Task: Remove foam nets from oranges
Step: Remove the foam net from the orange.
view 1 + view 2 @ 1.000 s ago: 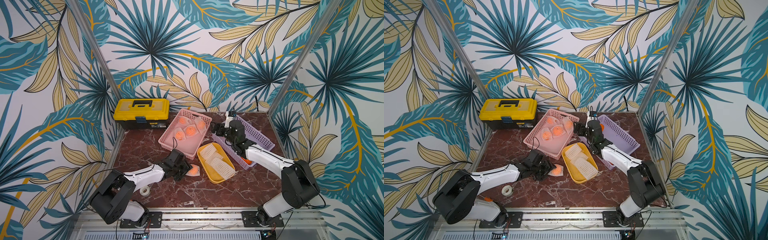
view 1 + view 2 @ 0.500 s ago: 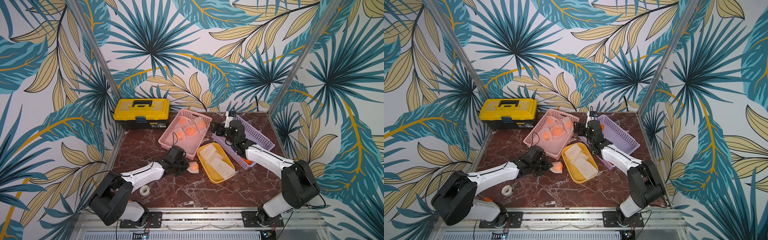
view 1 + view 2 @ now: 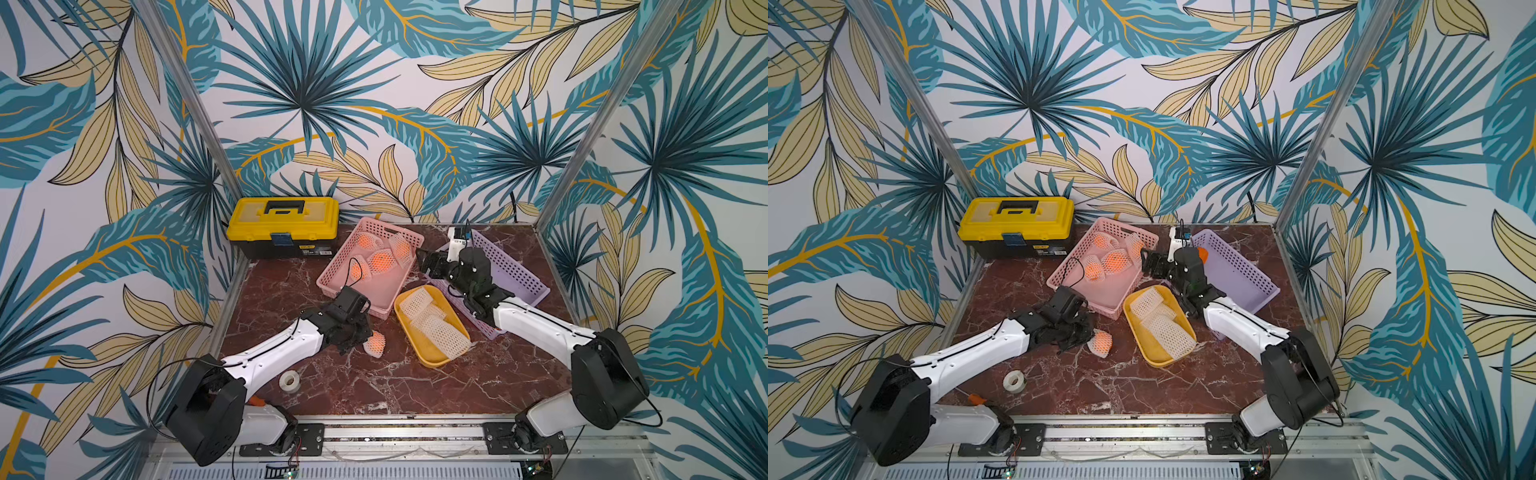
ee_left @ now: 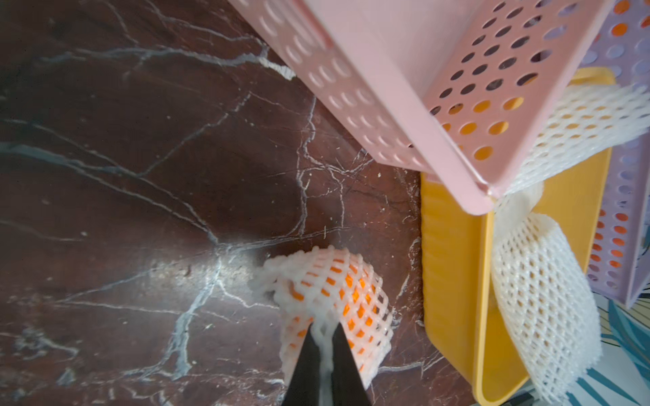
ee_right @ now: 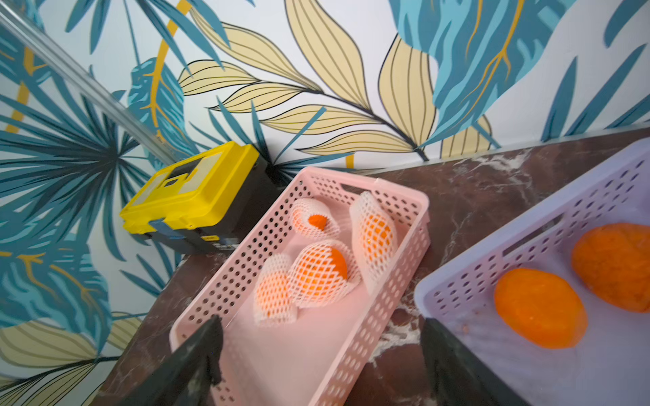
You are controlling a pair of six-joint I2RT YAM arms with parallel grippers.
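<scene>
On marble (image 4: 140,175), left fingers (image 4: 307,369) tight on net (image 4: 330,281); right fingers (image 5: 197,358) apart; toolbox label (image 3: 317,250) illegible.

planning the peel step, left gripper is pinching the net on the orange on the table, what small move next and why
Probably bring the open, empty right gripper over to the far end of the net. The left gripper is shut on a pinch of it, yet the orange sits inside on the table; pulling alone would likely just drag it.
</scene>
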